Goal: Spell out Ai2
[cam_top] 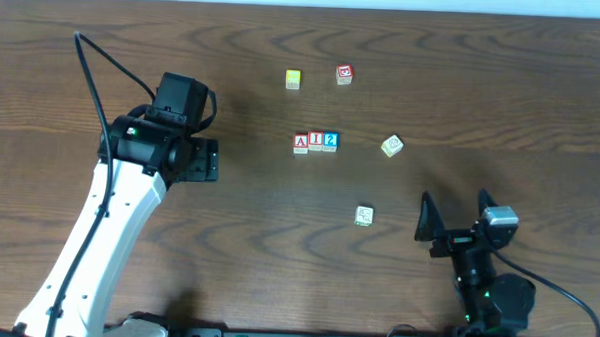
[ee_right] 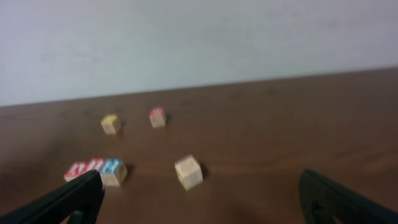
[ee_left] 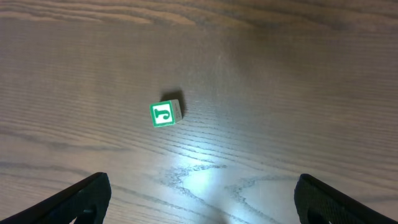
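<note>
Three blocks stand touching in a row near the table's middle: a red A [cam_top: 301, 142], a red i [cam_top: 315, 141] and a blue 2 [cam_top: 329, 142]. The row also shows in the right wrist view [ee_right: 94, 170], partly behind my left finger. My left gripper [cam_top: 208, 160] is open and empty, well left of the row. In the left wrist view its fingers [ee_left: 202, 208] are spread wide, with a green J block [ee_left: 165, 114] lying ahead of them. My right gripper [cam_top: 454, 214] is open and empty at the front right [ee_right: 199, 199].
Loose blocks lie around the row: a yellow one [cam_top: 293, 79] and a red one [cam_top: 344, 75] at the back, a pale tilted one [cam_top: 392, 146] to the right, and a greenish one [cam_top: 364, 216] in front. The right wrist view shows the yellow block [ee_right: 111, 124], the red block [ee_right: 157, 116] and the pale block [ee_right: 188, 172].
</note>
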Tool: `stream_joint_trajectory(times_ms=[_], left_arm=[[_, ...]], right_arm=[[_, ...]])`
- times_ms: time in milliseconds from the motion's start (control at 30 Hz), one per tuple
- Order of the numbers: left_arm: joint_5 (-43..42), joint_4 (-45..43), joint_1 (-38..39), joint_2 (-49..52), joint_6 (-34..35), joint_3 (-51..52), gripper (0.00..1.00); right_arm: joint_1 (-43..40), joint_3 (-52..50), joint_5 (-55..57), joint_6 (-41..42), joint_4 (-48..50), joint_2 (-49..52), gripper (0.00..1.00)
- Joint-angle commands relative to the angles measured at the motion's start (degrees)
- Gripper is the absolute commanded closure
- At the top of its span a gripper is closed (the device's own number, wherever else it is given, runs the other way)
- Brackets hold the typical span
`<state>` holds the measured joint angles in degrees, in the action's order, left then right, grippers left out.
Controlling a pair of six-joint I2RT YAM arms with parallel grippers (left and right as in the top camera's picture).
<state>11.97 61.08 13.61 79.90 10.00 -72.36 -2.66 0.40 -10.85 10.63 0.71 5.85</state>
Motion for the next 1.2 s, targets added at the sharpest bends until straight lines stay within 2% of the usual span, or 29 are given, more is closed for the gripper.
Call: stream_joint_trajectory(times_ms=[0, 900, 1000, 1167], left_arm=[[0.13, 0.17, -0.17, 0.15, -1.01, -0.22, 0.05], [0.07, 0.68, -0.20, -0.31, -1.01, -0.22, 0.05], [-0.42, 0.22, 0.31, -3.82, -1.01, 0.61, 0.05], [-1.51, -14.32, 0.35, -19.80, -1.01, 9.97, 0.05]], right_arm=[[0.48, -0.11, 0.96, 1.77, -4.20, -4.00, 0.01], [0.85, -0.09, 1.20, 1.75, -4.00, -5.51, 0.01], [0.85, -0.09, 1.22, 1.75, -3.98, -5.51, 0.01], [0.85, -0.09, 1.20, 1.75, -4.00, -5.53, 0.01]])
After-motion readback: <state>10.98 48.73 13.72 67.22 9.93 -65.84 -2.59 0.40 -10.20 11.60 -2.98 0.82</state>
